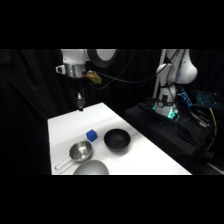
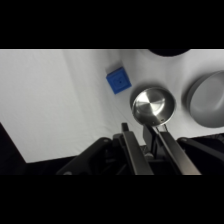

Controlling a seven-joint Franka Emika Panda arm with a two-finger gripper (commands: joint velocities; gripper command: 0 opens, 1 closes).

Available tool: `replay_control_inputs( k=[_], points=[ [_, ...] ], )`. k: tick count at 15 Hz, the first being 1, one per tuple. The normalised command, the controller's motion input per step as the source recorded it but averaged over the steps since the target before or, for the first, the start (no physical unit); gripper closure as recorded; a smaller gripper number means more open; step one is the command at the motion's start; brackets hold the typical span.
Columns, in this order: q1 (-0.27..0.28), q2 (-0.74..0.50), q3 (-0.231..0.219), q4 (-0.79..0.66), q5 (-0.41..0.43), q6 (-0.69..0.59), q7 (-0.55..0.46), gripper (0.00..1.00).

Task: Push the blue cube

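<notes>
1. The gripper hangs above the far end of the white table, at about 11 o'clock from the table's middle in the side view, well apart from every object.
2. In the wrist view its two fingers rise side by side from the bottom edge with only a narrow gap between them, and nothing is held there.
3. The blue cube sits on the bare table near the middle of the near half, touched by nothing.
4. In the side view, the black bowl lies just beside the cube at about 3 o'clock.
5. The small metal pan lies near the cube at about 7 o'clock, its handle pointing toward the table's left edge.
6. A larger grey round dish sits at the table's near edge, at about 6 o'clock from the cube, partly cut off.
7. In the wrist view the blue cube lies at about 10 o'clock from the metal pan, close but apart from it; the grey dish is at 3 o'clock from the pan.
</notes>
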Motion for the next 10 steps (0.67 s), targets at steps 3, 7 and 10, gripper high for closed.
replay_control_inputs(
  k=[3,7,10],
  points=[
    [-0.067,0.3,-0.031,0.13,0.102,0.2,0.0,0.98],
    [-0.071,0.27,-0.009,0.09,0.159,0.26,-0.06,0.92],
    [-0.061,0.26,0.014,0.06,0.166,0.24,-0.08,0.94]
  ],
)
